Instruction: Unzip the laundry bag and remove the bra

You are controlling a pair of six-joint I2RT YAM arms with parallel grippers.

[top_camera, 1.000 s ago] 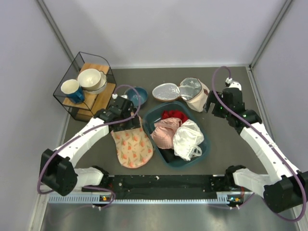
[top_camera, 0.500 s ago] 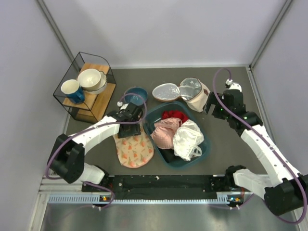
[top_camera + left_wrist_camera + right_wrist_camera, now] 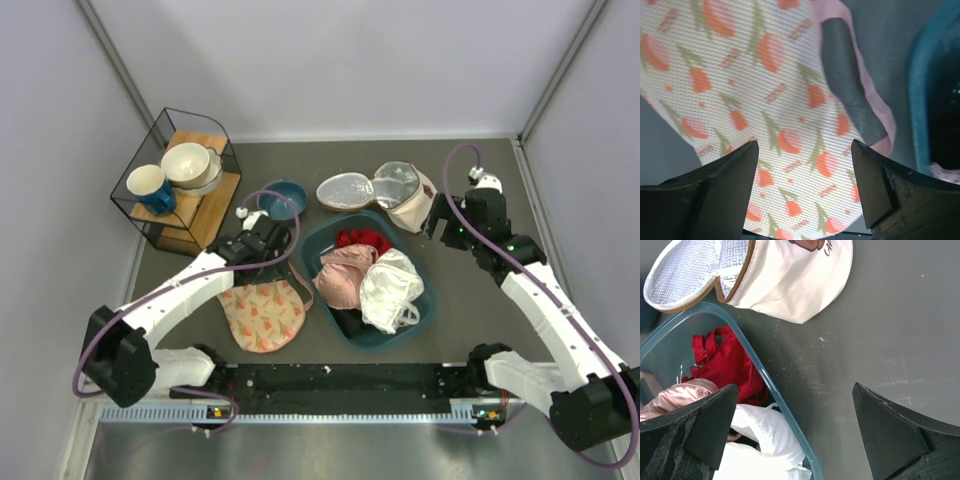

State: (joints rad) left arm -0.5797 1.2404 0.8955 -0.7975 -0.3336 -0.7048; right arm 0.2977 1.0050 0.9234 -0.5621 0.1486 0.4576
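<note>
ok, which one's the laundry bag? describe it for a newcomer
Find the teal basin in the middle. The laundry bag lies flat just left of it. Peach with orange print, unlike the beige silver-lined pouch behind the basin.

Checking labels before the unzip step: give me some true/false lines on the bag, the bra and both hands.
1. The bag lies left of the basin. True.
2. The left hand is shut on the strap. False: it is open above the bag, and the strap lies free.
3. The bra is out in plain view. True.
4. The right hand is open and holds nothing. True.
5. The pouch is zipped shut. False: it lies open, with its silver lining showing.
</note>
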